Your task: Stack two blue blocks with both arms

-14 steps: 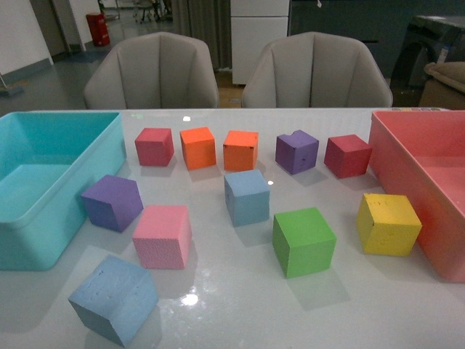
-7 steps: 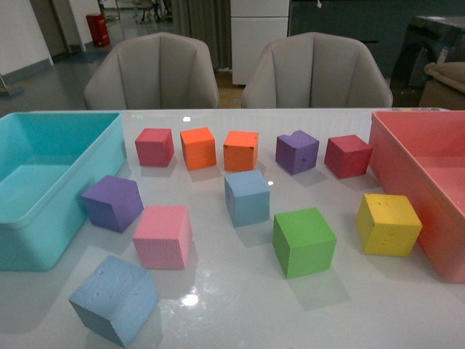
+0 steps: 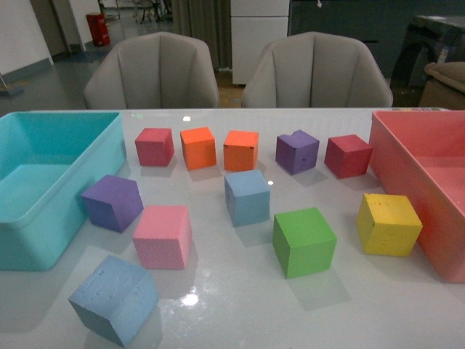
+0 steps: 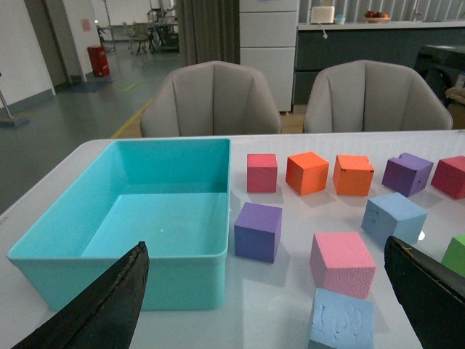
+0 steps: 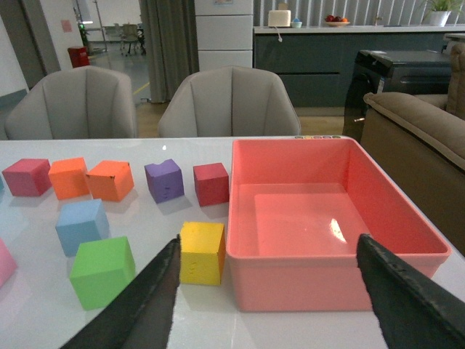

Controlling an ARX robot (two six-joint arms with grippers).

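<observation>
We see both pale blue foam cubes flat on the table [image 3: 240, 320], well apart, unstacked. Far block [image 3: 247, 196] sits mid-table, nearly square to us. Near block [image 3: 114, 298] sits front-left, rotated corner-on, faint specks on top.

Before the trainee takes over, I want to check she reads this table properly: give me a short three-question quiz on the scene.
1. How many orange cubes stand in the back row?
2. True or false: the two blue blocks are already stacked.
3. What does the turquoise bin hold? A. a purple cube; B. a pink cube; C. nothing.
Key: 1. Two. 2. False: the near blue block and the far blue block sit apart. 3. C.
</observation>
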